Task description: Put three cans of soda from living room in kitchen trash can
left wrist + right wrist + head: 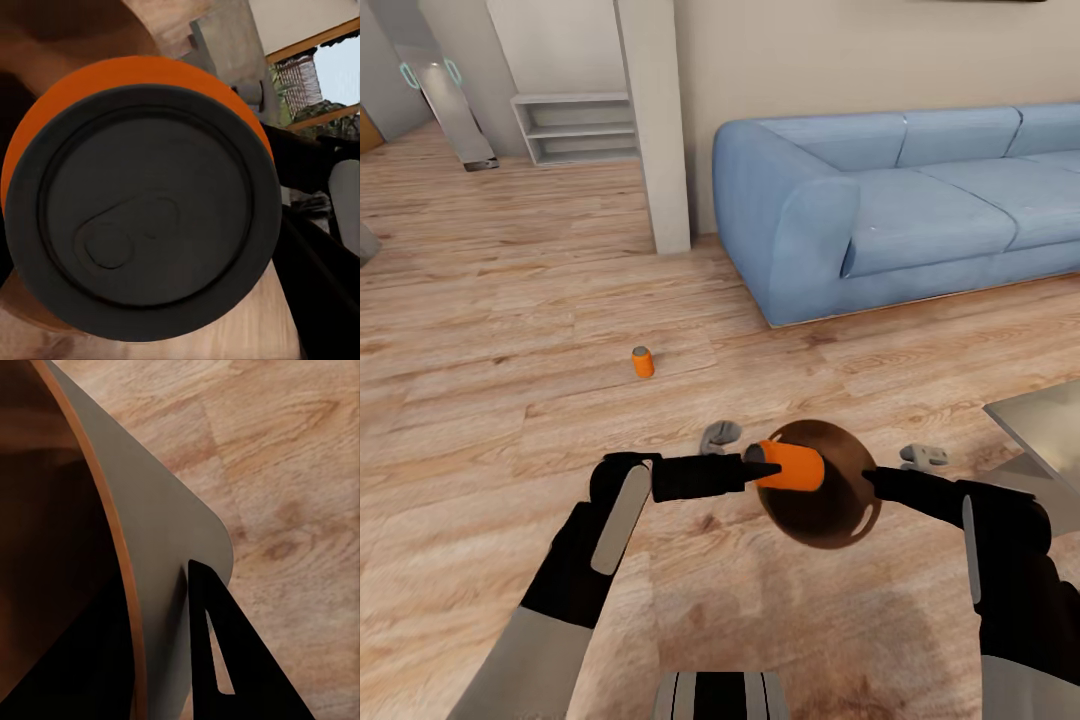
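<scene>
The left gripper (760, 468), clamped on a bright orange soda can (792, 465), hovered it over the coppery-brown round bin (830, 515), whose rim the right gripper (872, 482) pinched; next, release inside.

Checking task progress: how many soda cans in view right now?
2. One orange can is held by the left hand over the trash can that the right hand grips. Another orange can stands on the floor. A third may be hidden.

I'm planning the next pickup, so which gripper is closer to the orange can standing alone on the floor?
Left. The left gripper holds another orange can over the trash can, nearer the standing can. The right gripper grips the bin's right rim.
</scene>
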You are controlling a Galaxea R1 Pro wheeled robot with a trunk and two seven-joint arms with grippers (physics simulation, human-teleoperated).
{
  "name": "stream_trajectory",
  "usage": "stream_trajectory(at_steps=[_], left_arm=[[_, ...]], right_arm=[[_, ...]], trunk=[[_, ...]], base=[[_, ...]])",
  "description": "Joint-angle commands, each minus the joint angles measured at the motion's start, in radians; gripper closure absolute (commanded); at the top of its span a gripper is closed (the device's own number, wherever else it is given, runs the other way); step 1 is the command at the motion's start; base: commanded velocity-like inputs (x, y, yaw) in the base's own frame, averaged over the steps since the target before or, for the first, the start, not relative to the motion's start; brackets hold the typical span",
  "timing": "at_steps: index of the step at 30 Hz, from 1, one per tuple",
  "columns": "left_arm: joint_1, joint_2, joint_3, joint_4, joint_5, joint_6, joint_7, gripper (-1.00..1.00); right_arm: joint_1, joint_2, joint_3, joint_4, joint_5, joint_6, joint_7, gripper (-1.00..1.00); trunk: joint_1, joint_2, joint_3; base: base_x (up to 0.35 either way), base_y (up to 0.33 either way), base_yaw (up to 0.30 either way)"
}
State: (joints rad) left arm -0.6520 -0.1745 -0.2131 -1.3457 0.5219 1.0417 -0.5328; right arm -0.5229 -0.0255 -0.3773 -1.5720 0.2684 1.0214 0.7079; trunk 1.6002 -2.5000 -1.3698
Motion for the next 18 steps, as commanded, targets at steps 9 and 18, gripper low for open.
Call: stream_trajectory(at_steps=[9,18], left_arm=[[-0.089,0.000,-0.151,0.040,0.339,-0.010,0.371,1.00],[-0.115,0.000,-0.212,0.045,0.604,-0.013,0.703,1.00]], right_arm=[[0.000,0.000,0.001,0.000,-0.026,0.008,0.004,1.00],[0.000,0.001,0.002,0.000,-0.026,0.012,0.004,1.00]], trunk=[[0.000,0.000,0.000],[0.000,0.000,0.000]], base=[[0.000,0.000,0.000],[0.000,0.000,0.000]])
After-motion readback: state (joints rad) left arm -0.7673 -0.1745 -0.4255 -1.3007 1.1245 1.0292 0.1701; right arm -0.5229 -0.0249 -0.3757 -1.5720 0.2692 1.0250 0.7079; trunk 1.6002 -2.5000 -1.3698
